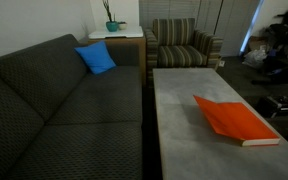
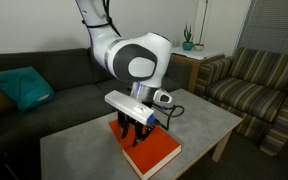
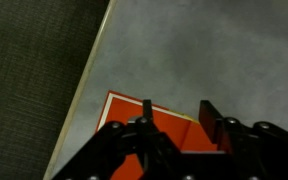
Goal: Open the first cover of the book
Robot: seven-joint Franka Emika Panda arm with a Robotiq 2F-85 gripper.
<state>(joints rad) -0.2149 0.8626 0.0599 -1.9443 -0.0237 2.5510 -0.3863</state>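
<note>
Open tabletop [image 1: 179,90] lies beside the book [image 1: 239,122]; the sofa [image 1: 64,110] borders 1 table edge.

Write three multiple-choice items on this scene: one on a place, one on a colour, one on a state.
1. Where does the book lie?
A. on the couch
B. on the grey table
C. on the armchair

2. What colour is its first cover?
A. green
B. white
C. orange-red

3. How does the gripper stand?
A. open above the book
B. shut on the cover
C. shut, gripping nothing

Answers: 1 B, both exterior views show it on the tabletop. 2 C, the colour is plain in every view. 3 A, the wrist view shows the fingers apart over the book's corner.
</note>
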